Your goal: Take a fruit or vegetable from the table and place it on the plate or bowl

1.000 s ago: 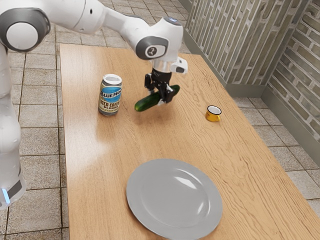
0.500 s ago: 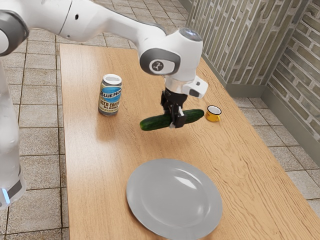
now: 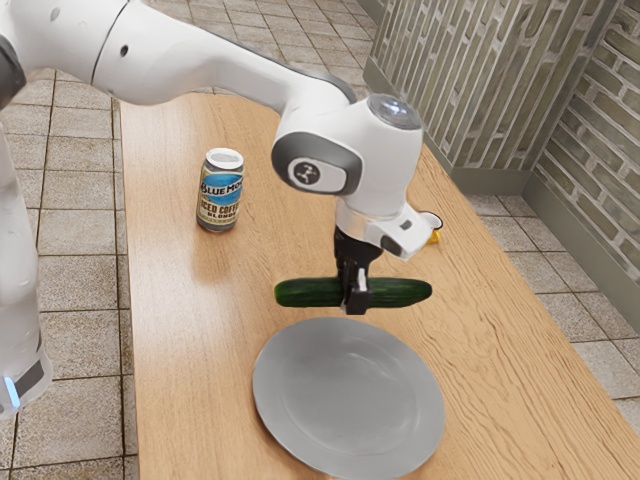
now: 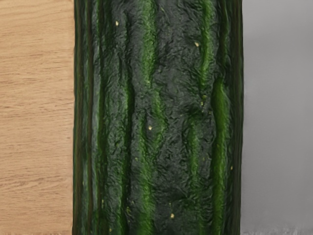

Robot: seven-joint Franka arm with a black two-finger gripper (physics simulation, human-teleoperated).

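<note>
Entering from the exterior view's left, beyond the can (image 3: 221,190), our arm arched over the table (image 3: 180,320) with its wrist pointing straight down. We saw the gripper (image 3: 354,292) clasping the cucumber (image 3: 310,292) at mid-length. It hung level in the air over the plate's (image 3: 348,400) edge.

A table (image 3: 190,310) is standing on a grey tiled floor (image 3: 80,250). A brick wall (image 3: 480,70) is rising at the exterior view's right. Light is glinting off the wood.

Cucumber (image 3: 310,292) level above far rim of plate (image 3: 348,410); plate on table (image 3: 190,330), near side; can (image 3: 221,190) behind, toward the exterior view's left
</note>
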